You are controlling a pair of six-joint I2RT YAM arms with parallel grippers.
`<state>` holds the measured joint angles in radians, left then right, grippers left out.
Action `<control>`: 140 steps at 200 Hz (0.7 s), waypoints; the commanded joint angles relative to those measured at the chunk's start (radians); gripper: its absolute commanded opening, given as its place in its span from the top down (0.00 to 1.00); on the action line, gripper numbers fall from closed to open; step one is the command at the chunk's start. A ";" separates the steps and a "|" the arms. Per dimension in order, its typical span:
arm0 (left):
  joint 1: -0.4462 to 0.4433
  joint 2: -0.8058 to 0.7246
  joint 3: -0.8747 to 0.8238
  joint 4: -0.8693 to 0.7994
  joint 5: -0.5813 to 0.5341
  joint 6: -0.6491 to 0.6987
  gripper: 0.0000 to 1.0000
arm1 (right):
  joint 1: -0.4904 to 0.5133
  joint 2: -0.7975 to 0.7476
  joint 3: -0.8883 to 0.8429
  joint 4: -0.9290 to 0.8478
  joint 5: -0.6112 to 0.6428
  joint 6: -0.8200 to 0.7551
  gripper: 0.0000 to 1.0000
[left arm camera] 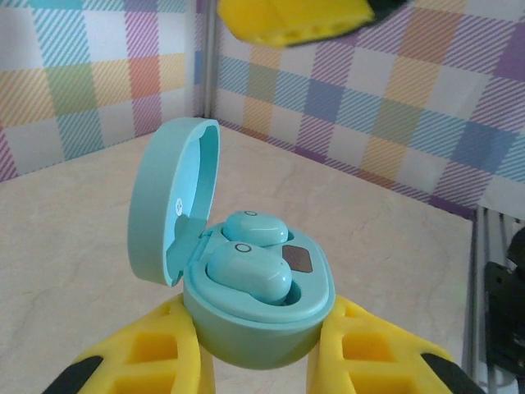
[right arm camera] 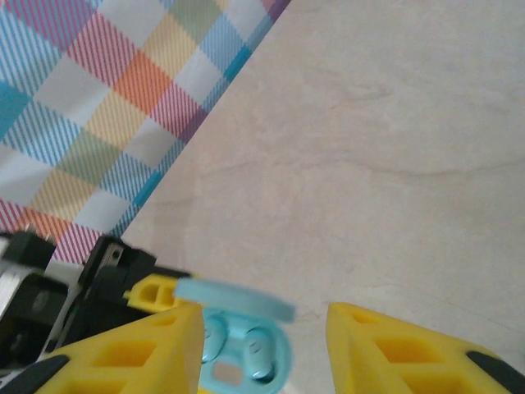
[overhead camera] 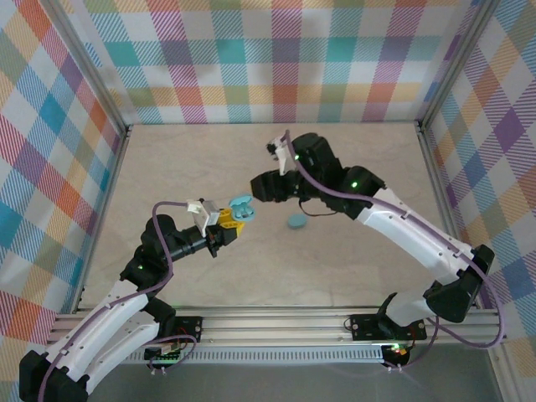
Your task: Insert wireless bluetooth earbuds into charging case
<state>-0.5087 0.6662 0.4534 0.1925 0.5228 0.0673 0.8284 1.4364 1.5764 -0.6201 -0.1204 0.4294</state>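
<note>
Two earbuds seated side by side in open charging case, lid upright; left gripper clamps case body; right gripper jaws apart, empty, case straight ahead just beyond tips

Beige marbled bench, plaid cloth walls on three sides, aluminium rail along near edge.
</note>
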 commanded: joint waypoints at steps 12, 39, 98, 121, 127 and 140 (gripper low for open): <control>-0.013 0.003 0.037 0.022 0.096 0.042 0.92 | -0.060 0.085 0.093 -0.086 -0.153 -0.014 0.57; -0.013 0.004 0.050 0.015 0.102 0.052 0.92 | -0.060 0.139 0.114 -0.083 -0.253 -0.011 0.59; -0.012 0.009 0.065 -0.009 0.043 0.068 0.92 | -0.060 0.145 0.009 -0.031 -0.405 0.037 0.60; -0.013 0.010 0.061 0.005 0.025 0.062 0.92 | -0.060 0.109 -0.027 -0.030 -0.400 0.035 0.60; -0.013 0.012 0.061 0.008 0.023 0.060 0.92 | -0.060 0.099 -0.034 -0.030 -0.399 0.033 0.60; -0.013 0.016 0.059 0.015 0.020 0.054 0.92 | -0.059 0.076 -0.044 -0.033 -0.387 0.030 0.60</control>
<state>-0.5087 0.6815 0.4892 0.1654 0.5602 0.1204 0.7631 1.5837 1.5517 -0.6628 -0.4828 0.4576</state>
